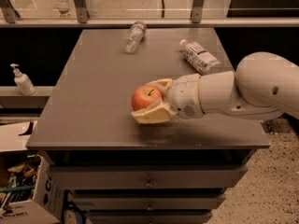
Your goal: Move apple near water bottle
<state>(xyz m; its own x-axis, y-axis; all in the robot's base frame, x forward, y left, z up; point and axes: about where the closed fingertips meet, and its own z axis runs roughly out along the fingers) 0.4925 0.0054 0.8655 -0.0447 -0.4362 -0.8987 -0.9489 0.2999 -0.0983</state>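
From the camera view: a round, glossy red-orange apple [145, 97] with a short dark stem is clamped between the cream fingers [150, 116] of the white arm's gripper [144, 101], mid-front just above the dark grey table [84, 111], well apart from the slim clear plastic water bottle [133, 36] lying near the far edge.

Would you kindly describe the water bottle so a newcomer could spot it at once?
On the grey table, look to the far edge, beyond the gripper clasping the apple. The water bottle lies there: slim, clear, unlabelled, unlike the fatter white-labelled bottle nearby.
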